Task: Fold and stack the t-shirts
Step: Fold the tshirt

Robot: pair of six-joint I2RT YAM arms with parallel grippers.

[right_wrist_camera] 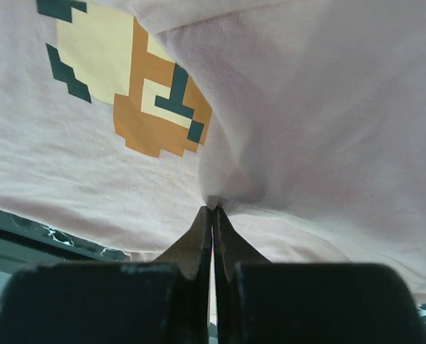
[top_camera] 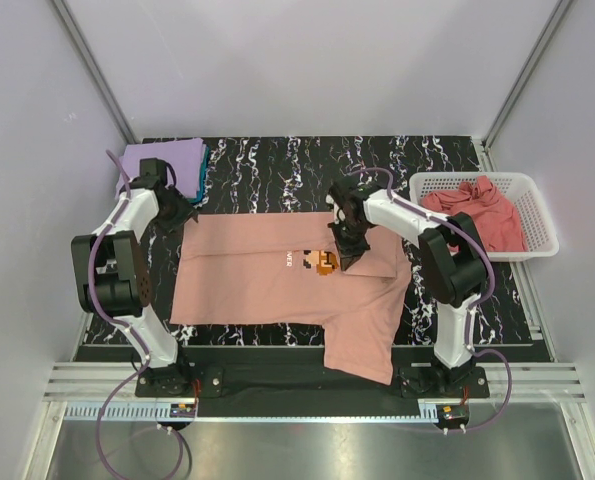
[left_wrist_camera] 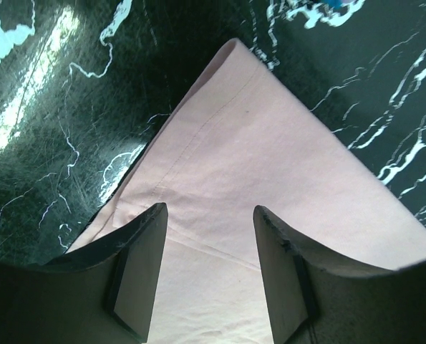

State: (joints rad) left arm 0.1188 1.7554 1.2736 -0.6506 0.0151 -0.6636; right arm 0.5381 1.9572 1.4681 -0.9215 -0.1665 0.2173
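writing: small pale characters are sitting just left of the chest print, too small to read; no brand or label is showing.
print: pixel-art print [right_wrist_camera: 137, 97] in orange, cream and dark teal is facing up; a raised fold of the same cloth is covering its right edge.
shirt: salmon-pink t-shirt [top_camera: 267, 275] is lying spread sideways across the middle of the black marbled table [top_camera: 277, 160], with one sleeve trailing over the near edge between the arm bases.
right claw: right gripper [right_wrist_camera: 213, 215] is clenched on a pinch of the salmon cloth just beside the print, jaws pressing together with fabric bunching above them.
left claw: left gripper [left_wrist_camera: 209, 215] is released, fingers [left_wrist_camera: 144, 265] standing apart over the shirt's far-left corner; cannot tell if they are touching the cloth.
pile: lavender t-shirt [top_camera: 162, 160] is lying folded at the far-left corner of the table, with teal cloth [top_camera: 204, 160] peeking out along its right side.
basket: white lattice basket [top_camera: 447, 182] is sitting at the right edge of the table, holding a crumpled rose-pink t-shirt [top_camera: 477, 212].
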